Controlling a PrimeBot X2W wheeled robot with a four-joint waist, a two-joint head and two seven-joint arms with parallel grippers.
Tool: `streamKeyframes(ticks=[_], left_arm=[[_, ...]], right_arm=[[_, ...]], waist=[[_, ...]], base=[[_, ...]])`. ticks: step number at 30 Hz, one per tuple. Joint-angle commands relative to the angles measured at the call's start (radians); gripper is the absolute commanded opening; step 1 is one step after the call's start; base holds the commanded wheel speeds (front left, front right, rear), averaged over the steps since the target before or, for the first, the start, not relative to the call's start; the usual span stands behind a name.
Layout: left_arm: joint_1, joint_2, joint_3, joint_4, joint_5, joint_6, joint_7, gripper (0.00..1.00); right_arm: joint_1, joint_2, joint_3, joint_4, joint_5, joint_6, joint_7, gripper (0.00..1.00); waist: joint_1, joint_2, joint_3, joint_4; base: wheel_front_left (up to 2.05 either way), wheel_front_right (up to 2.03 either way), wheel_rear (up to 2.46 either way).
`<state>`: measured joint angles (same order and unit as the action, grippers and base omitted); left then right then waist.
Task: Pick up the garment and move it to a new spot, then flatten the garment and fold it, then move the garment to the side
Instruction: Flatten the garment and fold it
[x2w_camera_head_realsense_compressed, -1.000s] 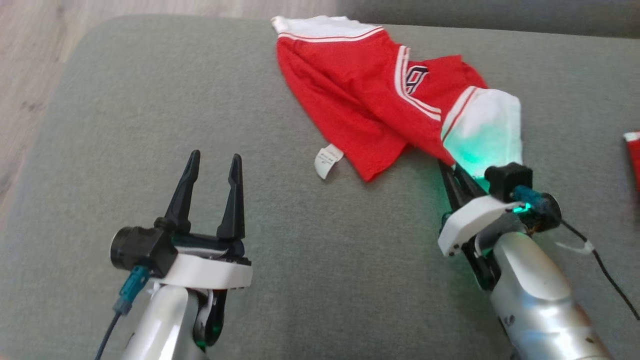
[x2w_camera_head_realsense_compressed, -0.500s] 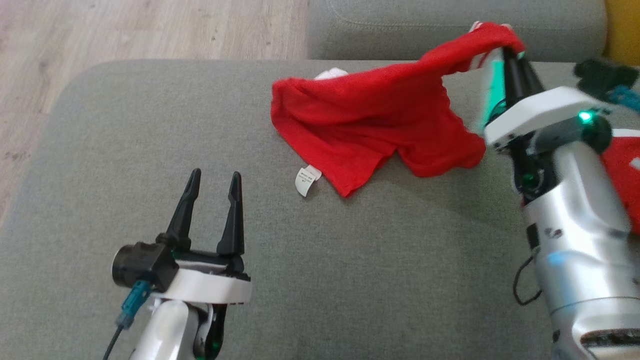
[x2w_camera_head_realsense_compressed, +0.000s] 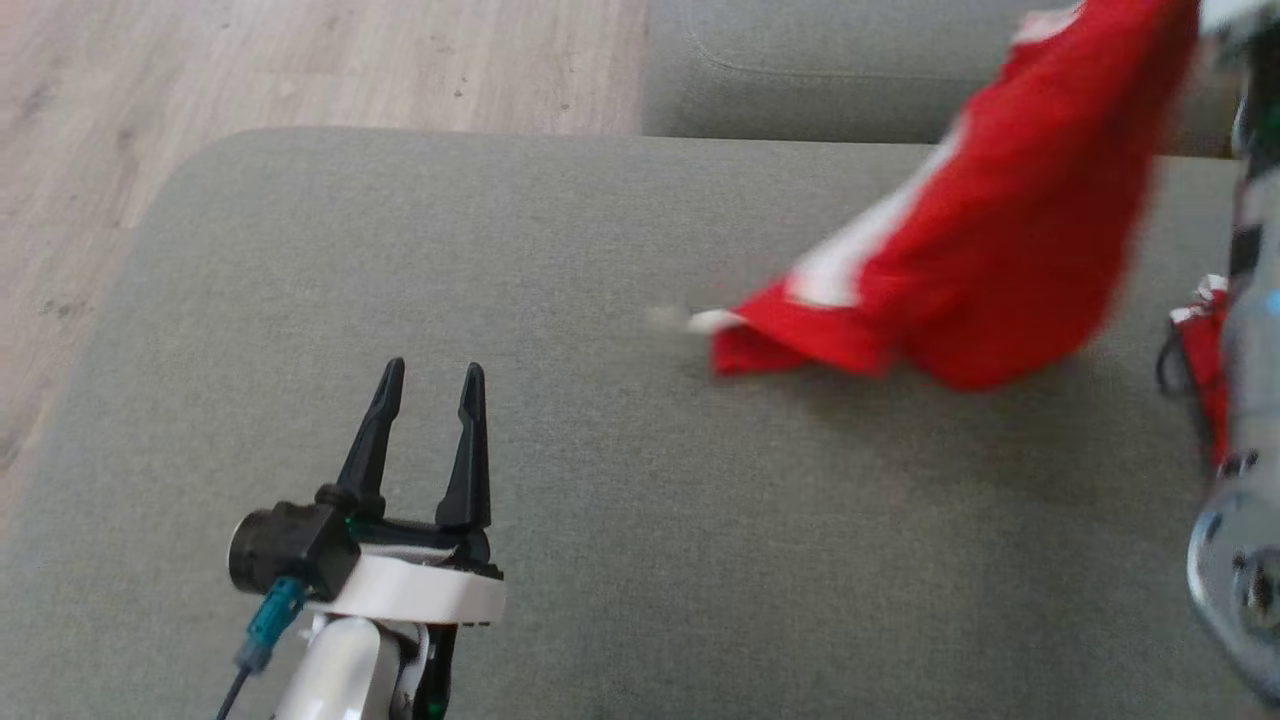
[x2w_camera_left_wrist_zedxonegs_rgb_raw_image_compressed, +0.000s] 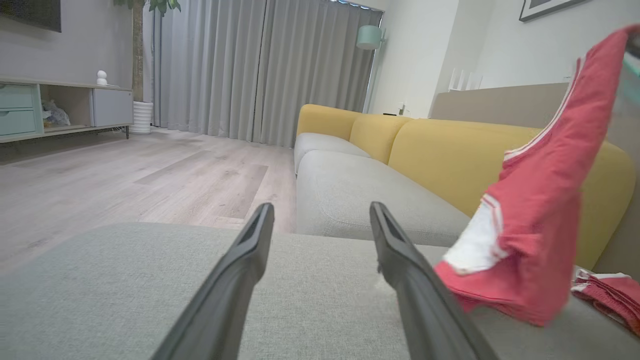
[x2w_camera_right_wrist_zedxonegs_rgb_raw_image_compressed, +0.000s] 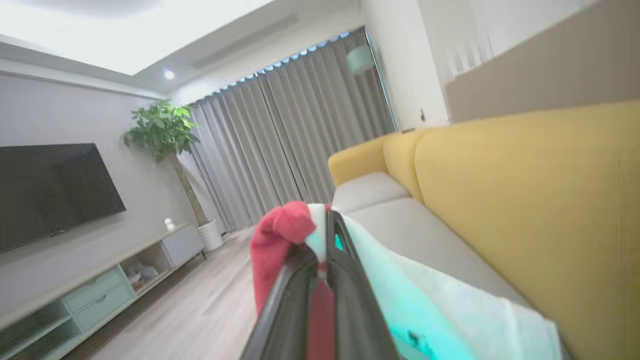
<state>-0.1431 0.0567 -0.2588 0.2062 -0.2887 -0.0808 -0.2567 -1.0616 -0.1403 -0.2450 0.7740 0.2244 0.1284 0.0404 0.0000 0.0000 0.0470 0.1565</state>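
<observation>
Toward two o'clock in the head view, the soft red-and-white jersey garment (x2w_camera_head_realsense_compressed: 1000, 260) hangs from the right end effector (x2w_camera_right_wrist_zedxonegs_rgb_raw_image_compressed: 320, 242), which is clamped on a bunched edge of it. The lowest fold sits at or just above the grey upholstered seat cushion (x2w_camera_head_realsense_compressed: 500, 250). At seven o'clock the left end effector (x2w_camera_head_realsense_compressed: 432, 370) hovers with fingers spread, holding nothing. Light and limp, the cloth will likely droop and swing, so pinching a second corner along the white-striped hem should spread it for flattening.
</observation>
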Motion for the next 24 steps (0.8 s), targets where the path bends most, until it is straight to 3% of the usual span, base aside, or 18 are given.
streamKeyframes(ticks=[1,7,14,15,17,24], left_arm=[[-0.022,0.000,0.031,-0.032,0.002,-0.003,-0.005,1.00],[-0.006,-0.002,0.036,-0.032,0.000,-0.001,-0.005,1.00],[0.005,-0.004,0.042,-0.039,-0.002,0.003,-0.005,1.00],[0.005,-0.004,0.040,-0.039,-0.001,0.002,-0.005,1.00],[0.005,-0.004,0.041,-0.039,-0.001,0.001,-0.005,1.00],[-0.003,-0.005,0.066,-0.037,-0.003,0.000,-0.005,1.00]], right_arm=[[-0.085,0.017,0.019,-0.031,-0.024,0.002,-0.023,0.00],[-0.208,0.058,0.034,0.002,-0.124,0.002,-0.135,0.00],[-0.141,0.088,0.151,0.021,-0.165,0.002,-0.225,0.00],[-0.086,0.089,0.247,0.019,-0.078,0.002,-0.238,0.00],[-0.054,0.089,0.289,0.011,-0.044,0.002,-0.244,0.00],[0.250,0.090,0.626,-0.131,0.167,0.002,-0.251,0.00]], waist=[[0.0000,0.0000,-0.006,0.008],[0.0000,0.0000,-0.020,0.024],[0.0000,0.0000,-0.028,0.032],[0.0000,0.0000,-0.027,0.036],[0.0000,0.0000,-0.026,0.036],[0.0000,0.0000,-0.012,0.021]], base=[[0.00,0.00,0.00],[0.00,0.00,0.00],[0.00,0.00,0.00],[0.00,0.00,0.00],[0.00,0.00,0.00],[0.00,0.00,0.00]])
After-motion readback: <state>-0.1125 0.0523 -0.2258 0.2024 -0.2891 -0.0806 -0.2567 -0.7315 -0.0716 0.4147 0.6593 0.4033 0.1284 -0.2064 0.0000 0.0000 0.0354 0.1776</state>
